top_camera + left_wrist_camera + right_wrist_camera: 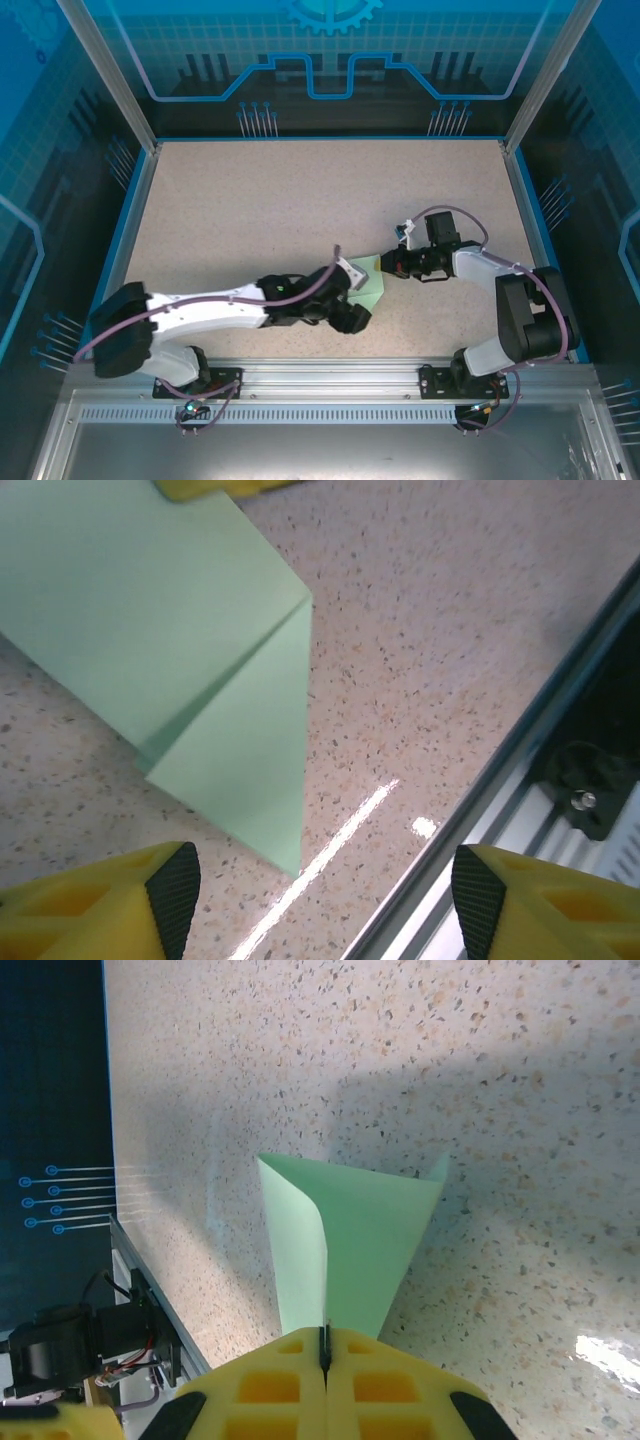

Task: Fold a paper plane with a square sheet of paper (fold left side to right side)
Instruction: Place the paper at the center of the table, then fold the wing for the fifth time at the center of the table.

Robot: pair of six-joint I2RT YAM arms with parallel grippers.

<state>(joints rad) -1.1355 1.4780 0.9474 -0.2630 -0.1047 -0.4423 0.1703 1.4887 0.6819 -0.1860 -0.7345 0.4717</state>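
Paper (372, 290) lies on the near half of the table (300, 200), a little right of centre, between the ends of the two arms. It is pale green and partly folded. From the left wrist, a triangular flap lies over a wider layer, with one sharp corner pointing toward the near rail (520, 770).

The right gripper (323, 1345) is pressed fully shut, its yellow fingers (290, 1355) meeting with a thin edge of the sheet pinched between them. From that wrist the paper spreads out ahead of the fingers and one layer bows away from the other, so the fold is not yet flat. This grip seems meant to anchor the sheet and keep it from sliding on the smooth top while the other arm works the crease.

The left gripper (320, 890) hangs well clear of the table with its jaws wide apart and nothing between the black pads (175, 890). The paper's tip sits ahead of the gap, nearer the left pad, touching neither. Standing open and well above the table, it looks ready either to press the flap down or to take a fresh edge. That move calls for care, I judge: the sheet is thin, and a pull against the pinch could tear it or skew the fold.
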